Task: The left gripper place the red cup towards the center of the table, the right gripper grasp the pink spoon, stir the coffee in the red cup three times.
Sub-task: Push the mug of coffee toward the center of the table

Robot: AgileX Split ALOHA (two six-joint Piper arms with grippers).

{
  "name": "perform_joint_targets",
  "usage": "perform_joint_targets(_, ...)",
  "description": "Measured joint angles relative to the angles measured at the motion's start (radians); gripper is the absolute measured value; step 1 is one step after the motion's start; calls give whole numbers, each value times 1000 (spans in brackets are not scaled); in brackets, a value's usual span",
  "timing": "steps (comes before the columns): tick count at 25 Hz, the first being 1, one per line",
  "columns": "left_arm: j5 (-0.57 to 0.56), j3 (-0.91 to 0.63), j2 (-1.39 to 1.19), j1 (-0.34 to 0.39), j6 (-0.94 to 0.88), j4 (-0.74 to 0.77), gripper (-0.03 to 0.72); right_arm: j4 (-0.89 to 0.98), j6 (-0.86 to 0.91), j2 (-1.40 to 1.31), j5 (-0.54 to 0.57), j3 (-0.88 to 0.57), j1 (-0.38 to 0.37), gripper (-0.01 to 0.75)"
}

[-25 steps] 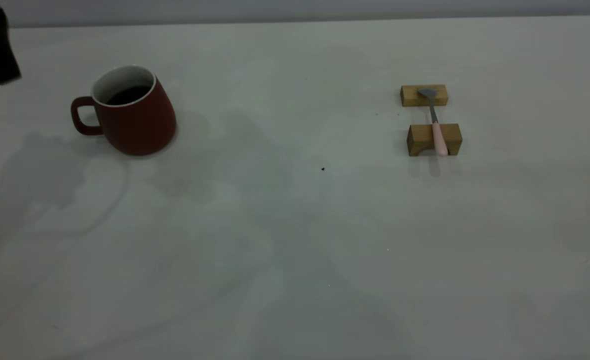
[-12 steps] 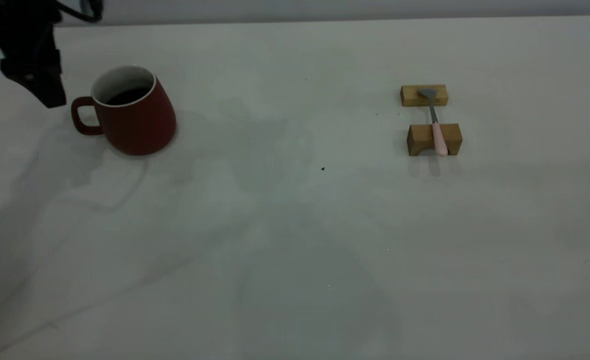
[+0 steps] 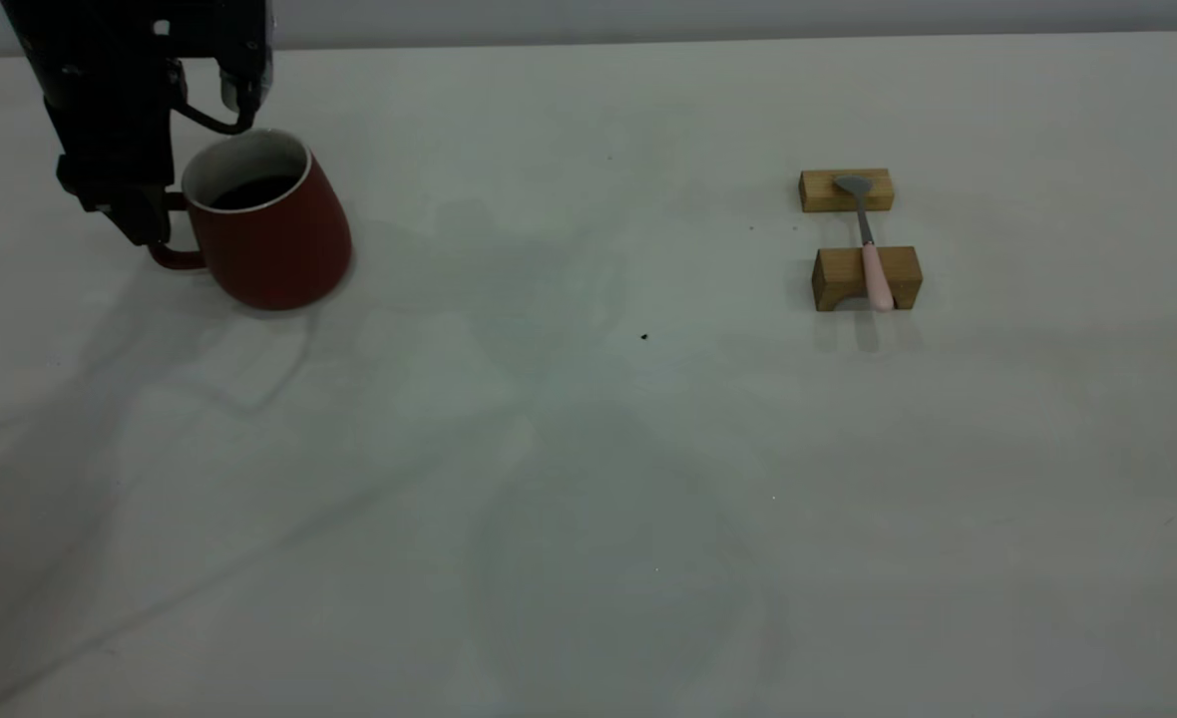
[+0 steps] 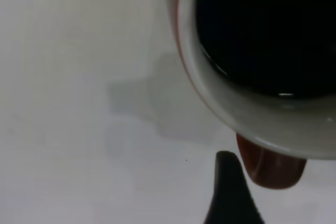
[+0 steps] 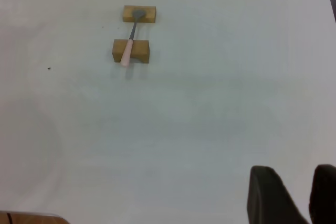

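The red cup (image 3: pixel 267 231) stands at the table's (image 3: pixel 588 449) far left, with dark coffee (image 3: pixel 254 189) inside and its handle (image 3: pixel 165 257) turned toward the left edge. My left gripper (image 3: pixel 143 221) is down at that handle and open; in the left wrist view one finger (image 4: pixel 229 192) sits just beside the handle (image 4: pixel 270 169), not touching it, and the other finger is out of frame. The pink spoon (image 3: pixel 868 244) lies across two wooden blocks at the right. My right gripper (image 5: pixel 294 174) hangs open, well short of the spoon (image 5: pixel 129 45).
The two tan wooden blocks (image 3: pixel 846 189) (image 3: pixel 866 278) carry the spoon, with its bowl on the farther block. A small dark speck (image 3: pixel 644 337) marks the table near its middle. The arm's shadow falls over the left side of the table.
My left gripper has come in from the far left corner, moving right and down to the cup's handle. The cup and the spoon have not moved.
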State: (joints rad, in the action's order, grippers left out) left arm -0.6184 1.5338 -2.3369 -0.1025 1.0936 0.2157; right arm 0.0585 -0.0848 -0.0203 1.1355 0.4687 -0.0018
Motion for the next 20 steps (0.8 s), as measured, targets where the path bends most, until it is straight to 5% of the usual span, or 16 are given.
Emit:
perform_joint_targets(11,28,0,-6,0,46,-1,219,0,0,0,0,0,0,237)
perform_joint_targets(20,28,0,-6,-47,37,6,214,0,0,0,0,0,0,237)
